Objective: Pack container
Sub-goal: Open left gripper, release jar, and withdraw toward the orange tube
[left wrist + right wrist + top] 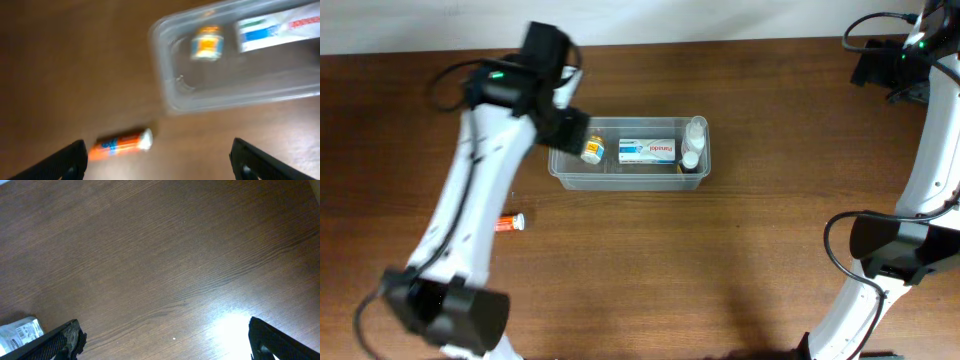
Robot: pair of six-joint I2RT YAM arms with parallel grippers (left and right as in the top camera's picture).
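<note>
The clear plastic container [620, 182] stands mid-table. It holds a small bottle with a yellow-orange label [592, 151], a white-and-blue carton [647, 151] and white bottles [693, 142] at its right end. An orange tube with a white cap [510, 222] lies on the table to the container's front left. My left gripper [568, 128] hovers over the container's left end, open and empty. In the left wrist view the container [235, 95], the small bottle [206, 46], the carton [270, 30] and the tube [120, 142] show beyond the open fingers [160, 165]. My right gripper [876, 66] is far off at the back right, open and empty [167, 342].
Brown wooden table [740, 260]. The left arm stretches from the front left corner to the container. The right arm stands at the right edge. A white labelled packet [17, 332] shows at the lower left of the right wrist view.
</note>
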